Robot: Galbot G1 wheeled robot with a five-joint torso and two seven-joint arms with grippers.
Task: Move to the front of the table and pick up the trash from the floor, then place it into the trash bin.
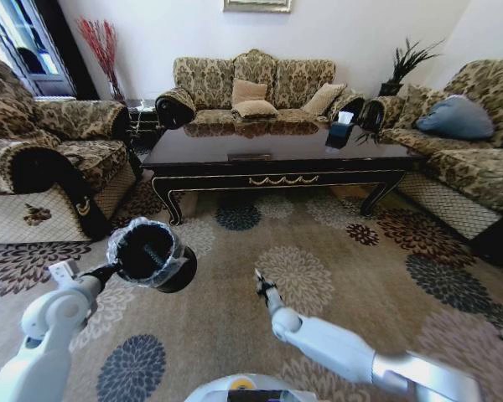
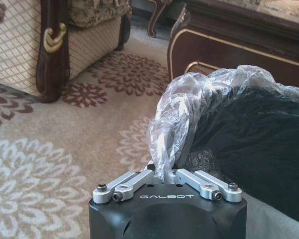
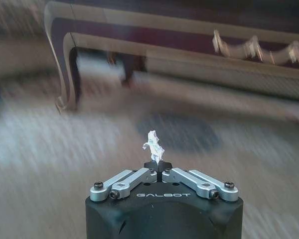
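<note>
The robot stood on the floor [image 1: 335,251] in front of the table [image 1: 277,159], so the approach was judged complete. The right gripper [image 3: 158,167] was clenched on a small scrap of white trash [image 3: 153,143], raised clear of the carpet and pointed toward the table's front apron. Pickup of that piece was therefore judged done; placement remained.

The left gripper [image 2: 165,174] was closed on the clear liner at the rim of the trash bin [image 1: 153,254], holding the bin off the floor, tilted with its mouth toward the head camera. The right gripper [image 1: 262,286] sat beside the bin, apart from it and not yet over the opening.

Inside the bin, the head view showed a dark interior with one small pale object, too unclear to identify. No other litter was evident on the visible carpet.
</note>
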